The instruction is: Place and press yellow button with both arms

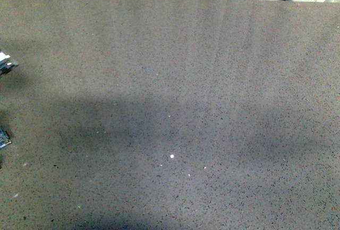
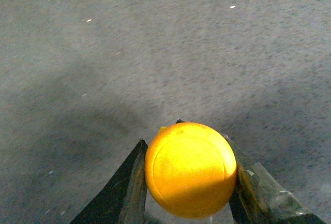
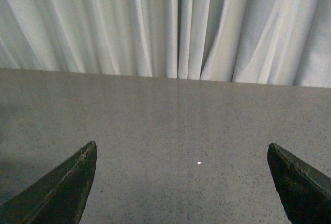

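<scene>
Left wrist view alone: yellow button [image 2: 190,169] in left claw [image 2: 185,142].

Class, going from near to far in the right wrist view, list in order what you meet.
right gripper, jaws wide apart → grey speckled table → pale pleated curtain

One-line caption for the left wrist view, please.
Left gripper shut on the yellow button, its domed cap facing the camera, grey speckled table beyond.
</scene>
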Controlling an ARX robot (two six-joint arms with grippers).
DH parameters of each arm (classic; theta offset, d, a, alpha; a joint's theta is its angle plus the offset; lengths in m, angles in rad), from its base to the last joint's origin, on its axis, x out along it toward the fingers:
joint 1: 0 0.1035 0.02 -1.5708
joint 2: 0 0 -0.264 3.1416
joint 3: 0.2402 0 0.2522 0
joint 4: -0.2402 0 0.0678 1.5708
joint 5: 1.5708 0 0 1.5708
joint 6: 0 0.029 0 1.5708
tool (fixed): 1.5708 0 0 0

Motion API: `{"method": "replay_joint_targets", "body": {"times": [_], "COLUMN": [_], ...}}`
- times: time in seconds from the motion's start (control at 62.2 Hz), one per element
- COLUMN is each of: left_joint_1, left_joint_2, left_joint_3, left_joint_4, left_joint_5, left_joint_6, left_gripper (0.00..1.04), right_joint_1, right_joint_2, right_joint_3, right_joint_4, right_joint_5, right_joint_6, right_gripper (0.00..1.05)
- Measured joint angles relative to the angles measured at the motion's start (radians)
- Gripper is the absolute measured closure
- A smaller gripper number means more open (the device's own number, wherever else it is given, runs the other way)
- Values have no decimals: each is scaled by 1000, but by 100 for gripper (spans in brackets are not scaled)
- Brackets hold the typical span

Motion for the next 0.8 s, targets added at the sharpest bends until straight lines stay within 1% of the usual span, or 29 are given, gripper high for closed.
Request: {"method": "replay_joint_targets", "body": {"times": [0.096,0.161,0.257,0.37,0.563,0.804], "left_joint_1": [-132,-197,-285,-366,-429,-457], "left_joint_2": [79,126,196,277,374,458], "left_joint_3": [12,19,35,58,95,144], "left_joint_4": [68,98,143,192,245,277], "left_joint_5": [-49,-71,-100,-116,-142,-157], "left_joint_6": [-47,-60,-67,-69,-70,-63], "left_gripper": [71,71,71,71,71,71], "right_joint_1": [0,0,0,0,0,0], "right_joint_2": [0,0,0,0,0,0], "right_joint_3": [0,0,0,0,0,0], "right_joint_4": [0,0,0,0,0,0], "right_joint_5": [0,0,0,0,0,0], "right_joint_6": [0,0,0,0,0,0], "right_gripper": [9,9,9,9,9,9]}}
